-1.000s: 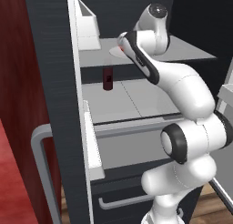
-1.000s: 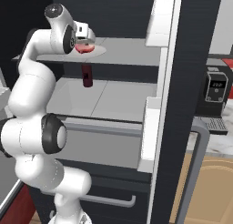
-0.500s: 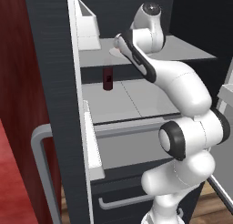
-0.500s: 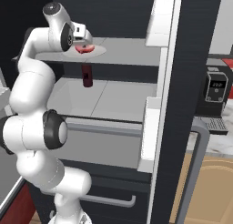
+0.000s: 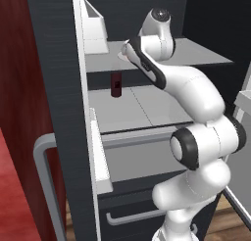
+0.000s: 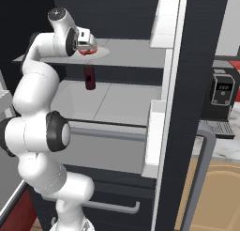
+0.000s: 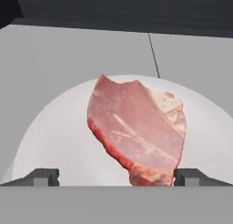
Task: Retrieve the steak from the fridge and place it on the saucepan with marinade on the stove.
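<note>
The fridge (image 6: 187, 84) stands open, its dark door (image 5: 54, 88) swung toward me. On the upper light grey shelf a pale pink-red steak (image 7: 136, 132) lies flat on a round white plate (image 7: 59, 127). My gripper (image 7: 116, 176) hovers right over the steak's near edge, open, with one fingertip on each side and that edge between them. From the right, the gripper (image 6: 87, 41) sits just above the steak (image 6: 86, 51) on its plate (image 6: 99, 52). The saucepan, the marinade and the stove are out of view.
A small dark red can (image 5: 116, 84) (image 6: 89, 78) stands upright on the shelf below the plate. White door bins (image 5: 95, 27) (image 6: 164, 23) flank the shelves. Below are a pulled-out grey bin and a drawer handle (image 6: 112, 207). A coffee machine (image 6: 222, 89) sits on the counter to the right.
The hand has dipped a little closer to the plate and the wrist has turned slightly. Steak, plate and can lie where they were.
</note>
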You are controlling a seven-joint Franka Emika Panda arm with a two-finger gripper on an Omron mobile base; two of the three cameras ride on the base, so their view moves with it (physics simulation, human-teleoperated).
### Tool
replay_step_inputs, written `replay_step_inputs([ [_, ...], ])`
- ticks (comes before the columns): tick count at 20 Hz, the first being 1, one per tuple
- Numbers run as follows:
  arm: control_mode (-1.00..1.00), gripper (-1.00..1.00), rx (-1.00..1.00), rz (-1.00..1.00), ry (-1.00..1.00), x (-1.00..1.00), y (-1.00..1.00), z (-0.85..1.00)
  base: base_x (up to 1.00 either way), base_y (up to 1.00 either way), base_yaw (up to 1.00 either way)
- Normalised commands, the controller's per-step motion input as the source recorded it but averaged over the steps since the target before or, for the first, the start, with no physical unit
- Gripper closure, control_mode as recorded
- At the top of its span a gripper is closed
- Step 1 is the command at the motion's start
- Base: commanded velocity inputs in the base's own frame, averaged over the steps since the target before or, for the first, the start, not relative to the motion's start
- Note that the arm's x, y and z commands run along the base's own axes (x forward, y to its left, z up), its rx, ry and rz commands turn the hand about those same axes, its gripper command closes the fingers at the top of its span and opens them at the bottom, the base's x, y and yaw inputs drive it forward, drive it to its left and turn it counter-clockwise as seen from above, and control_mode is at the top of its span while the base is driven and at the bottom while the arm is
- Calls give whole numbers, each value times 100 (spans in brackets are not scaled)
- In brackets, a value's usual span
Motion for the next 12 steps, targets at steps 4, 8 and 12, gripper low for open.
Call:
replay_step_inputs([
  [4,-100,-100,0,0,0,34,0,0,0,0,0],
  [8,-100,-100,0,0,1,40,0,0,0,0,0],
  [12,-100,-100,0,0,5,32,0,0,0,0,0],
])
